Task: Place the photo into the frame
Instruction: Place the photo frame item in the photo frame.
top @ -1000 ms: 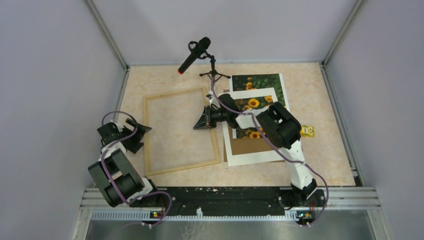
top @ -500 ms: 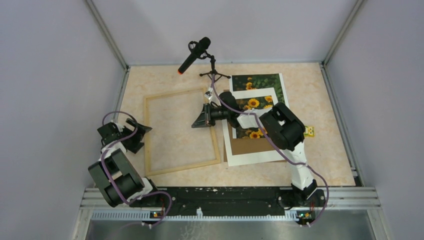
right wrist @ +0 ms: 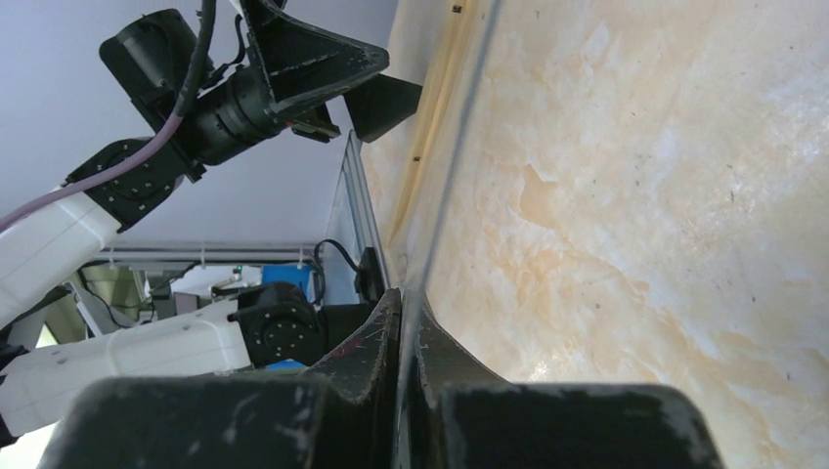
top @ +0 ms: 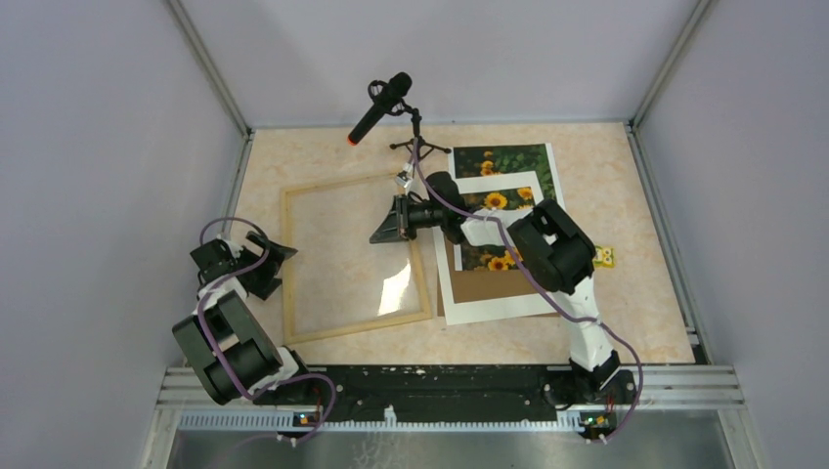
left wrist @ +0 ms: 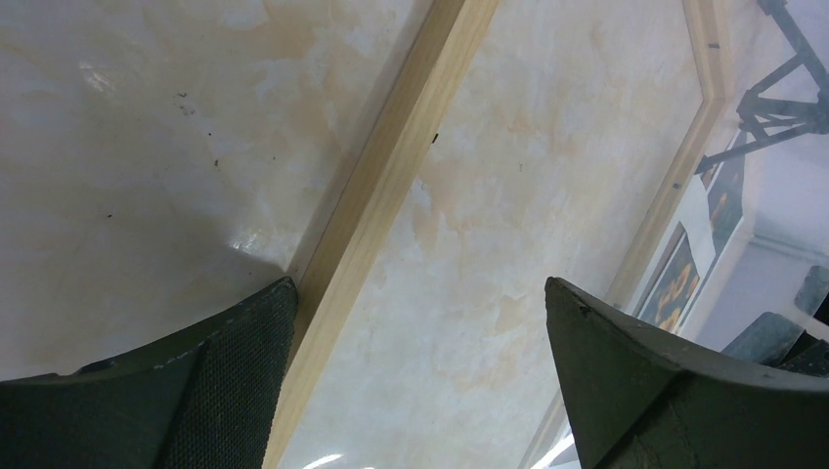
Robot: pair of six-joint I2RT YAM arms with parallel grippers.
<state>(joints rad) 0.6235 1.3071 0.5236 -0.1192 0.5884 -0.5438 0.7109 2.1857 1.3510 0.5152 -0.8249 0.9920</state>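
Note:
The frame (top: 355,256), thin light wood, lies flat left of centre. A clear pane (top: 396,289) sits in it, showing a bright glare. My right gripper (top: 383,228) is shut on the pane's right edge; in the right wrist view the thin clear sheet (right wrist: 458,147) runs between the closed fingers (right wrist: 376,332). The photo (top: 508,159), sunflowers on dark leaves, lies at the back right, partly under a white mat (top: 489,303). My left gripper (top: 277,258) is open at the frame's left strip (left wrist: 391,156), empty.
A brown backing board (top: 494,283) shows through the mat's window. A black microphone on a small tripod (top: 383,103) stands behind the frame. A small yellow item (top: 602,257) lies right of the mat. Walls close off three sides.
My right gripper has risen a little with the pane's edge; a bright glare now shows on the pane. The left arm has not moved.

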